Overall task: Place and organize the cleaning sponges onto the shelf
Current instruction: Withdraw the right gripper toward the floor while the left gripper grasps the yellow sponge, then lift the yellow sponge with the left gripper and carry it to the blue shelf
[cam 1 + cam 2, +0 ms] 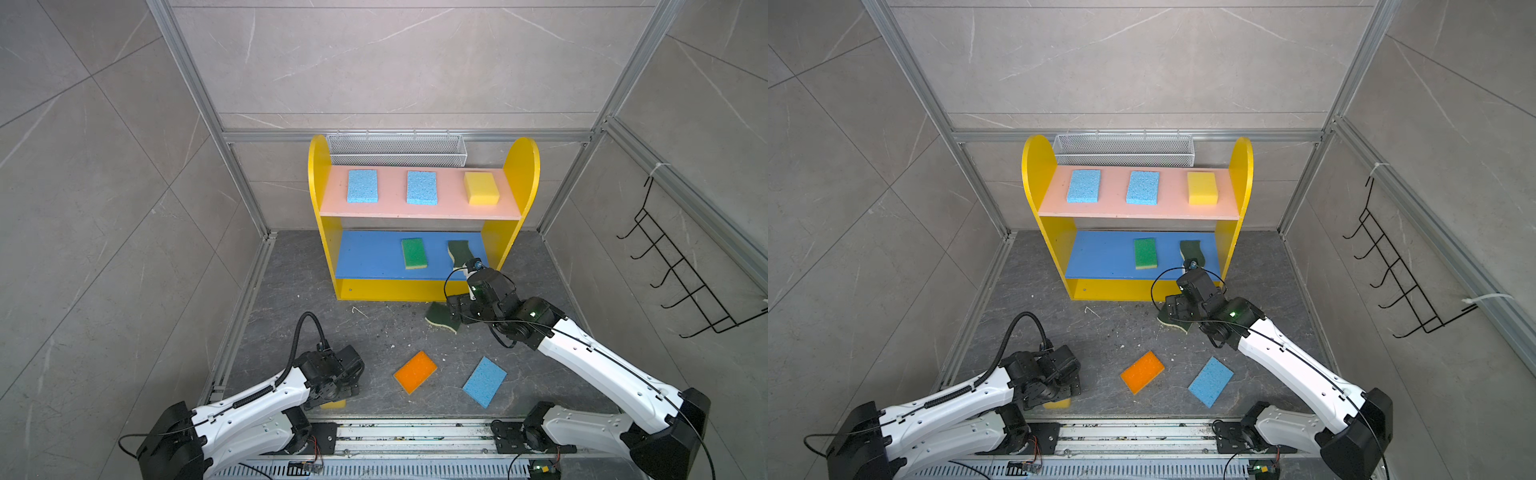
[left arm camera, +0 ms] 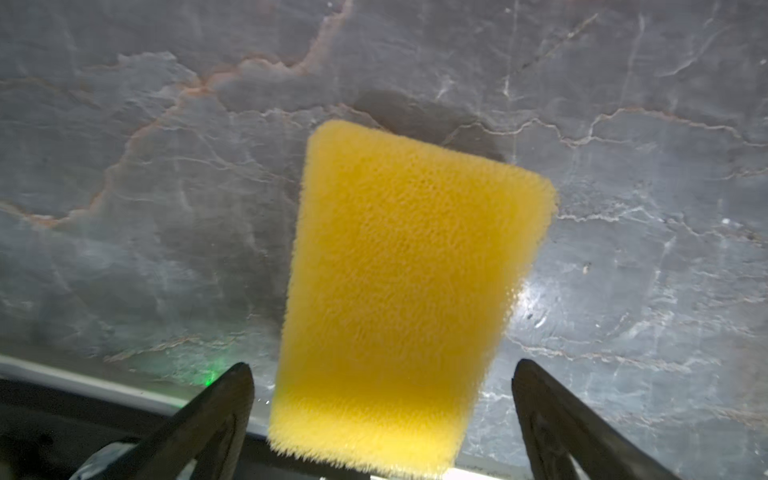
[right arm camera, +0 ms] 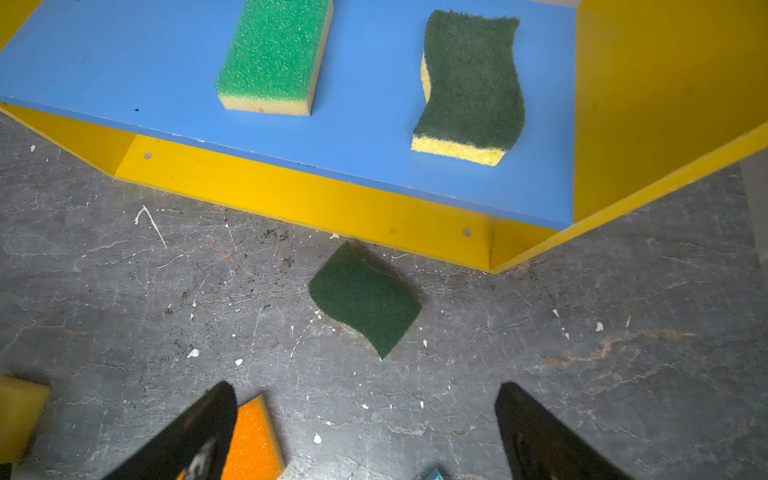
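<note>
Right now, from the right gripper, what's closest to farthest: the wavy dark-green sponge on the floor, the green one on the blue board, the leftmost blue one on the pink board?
Going by a top view, from the right gripper:
1. Wavy dark-green sponge: on the floor, just by it.
2. Green sponge: middle of the blue board.
3. Light blue sponge: far left of the pink board.

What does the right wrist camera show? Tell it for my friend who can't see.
A dark green wavy sponge lies on the floor between the open right gripper and the shelf. On the shelf's blue board sit a green sponge and a second wavy sponge.
</note>
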Tool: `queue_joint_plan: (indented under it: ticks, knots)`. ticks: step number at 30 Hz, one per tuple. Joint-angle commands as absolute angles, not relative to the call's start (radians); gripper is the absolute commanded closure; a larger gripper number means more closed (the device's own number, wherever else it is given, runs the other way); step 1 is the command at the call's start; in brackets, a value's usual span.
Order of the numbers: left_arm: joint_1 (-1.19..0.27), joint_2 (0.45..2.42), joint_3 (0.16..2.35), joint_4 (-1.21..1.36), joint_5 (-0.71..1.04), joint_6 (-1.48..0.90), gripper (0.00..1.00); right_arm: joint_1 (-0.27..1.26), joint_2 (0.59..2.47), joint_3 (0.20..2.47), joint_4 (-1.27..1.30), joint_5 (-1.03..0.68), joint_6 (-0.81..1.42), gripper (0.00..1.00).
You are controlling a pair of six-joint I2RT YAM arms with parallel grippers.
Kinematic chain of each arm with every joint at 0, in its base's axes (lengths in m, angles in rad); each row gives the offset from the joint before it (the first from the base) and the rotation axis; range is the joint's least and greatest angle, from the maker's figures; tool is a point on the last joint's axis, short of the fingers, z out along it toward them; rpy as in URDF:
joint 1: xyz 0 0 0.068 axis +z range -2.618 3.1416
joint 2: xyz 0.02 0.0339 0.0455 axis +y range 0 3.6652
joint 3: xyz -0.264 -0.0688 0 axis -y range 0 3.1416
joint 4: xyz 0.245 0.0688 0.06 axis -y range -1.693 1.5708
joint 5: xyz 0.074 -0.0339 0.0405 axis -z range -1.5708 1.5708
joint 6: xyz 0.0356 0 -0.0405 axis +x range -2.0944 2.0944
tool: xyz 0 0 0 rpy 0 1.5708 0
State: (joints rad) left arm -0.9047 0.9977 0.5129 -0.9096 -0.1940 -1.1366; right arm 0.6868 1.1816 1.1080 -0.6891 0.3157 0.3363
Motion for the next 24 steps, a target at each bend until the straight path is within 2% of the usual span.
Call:
queue_joint_plan:
  ticks: [1,5,15,19,24]
  knots:
    - [-0.908,1.051,0.519,-0.868,-0.173,-1.11,0.01,0.674,1.153,1.092,-0.718,0.331,0.337,0.0]
    - [-0.908,1.1,0.509,-0.814,-0.158,-1.093,0.06,0.649,1.131,1.072,-0.726,0.325,0.335,0.0]
    - [-0.908,1.119,0.594,-0.802,-0.217,-1.039,0.34,0.589,1.072,1.026,-0.733,0.305,0.327,0.0]
    - [-0.908,1.112,0.706,-0.85,-0.288,-0.984,0.37,0.568,1.056,1.014,-0.736,0.301,0.319,0.0]
    - [-0.9,1.163,0.896,-0.856,-0.363,-0.832,0.36,0.555,1.034,0.997,-0.725,0.277,0.314,0.0]
